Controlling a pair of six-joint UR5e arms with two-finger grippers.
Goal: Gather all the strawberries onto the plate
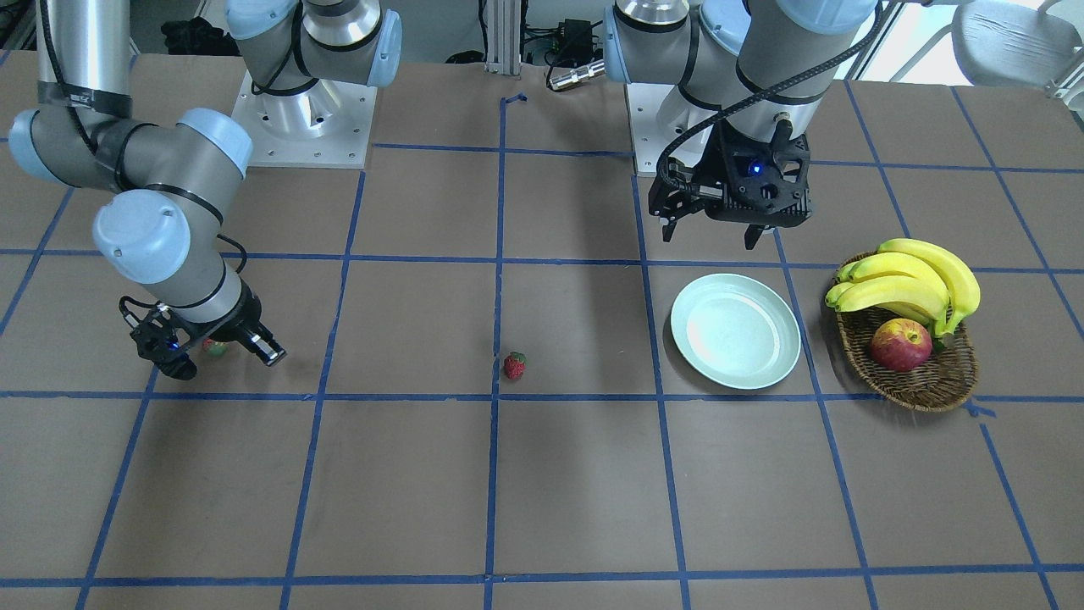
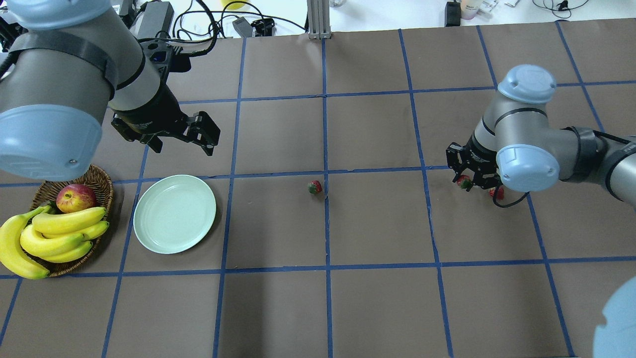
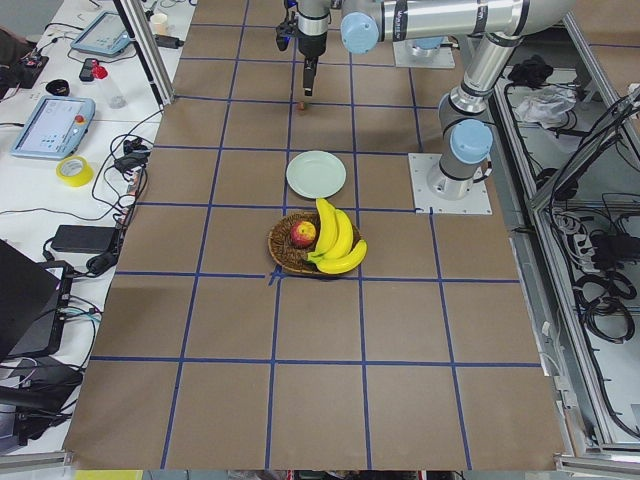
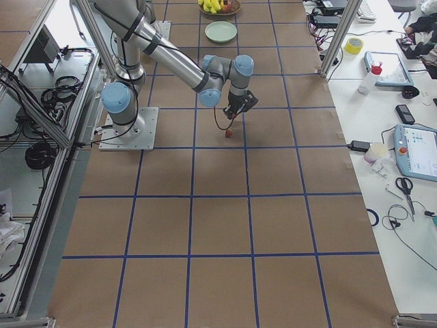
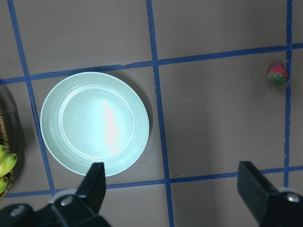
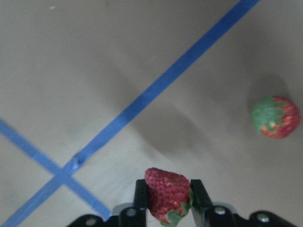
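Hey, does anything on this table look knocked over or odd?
Nothing looks spilled, tipped or damaged. The plate lies flat and empty, the basket holds bananas and apple, the right gripper pinches one strawberry, and the greenish strawberry and middle strawberry lie loose on the table.

Brown tabletop (image 1: 576, 491), gridded with blue tape lines (image 1: 500, 254). Oval wicker basket (image 1: 940, 388) near one end. Banana bunch (image 1: 906, 292) lies across its rim. Red-yellow apple (image 1: 900, 345) sits inside, touching the bananas. Side bench: yellow tape roll (image 3: 73, 171). Same bench: scissors (image 4: 404, 186).
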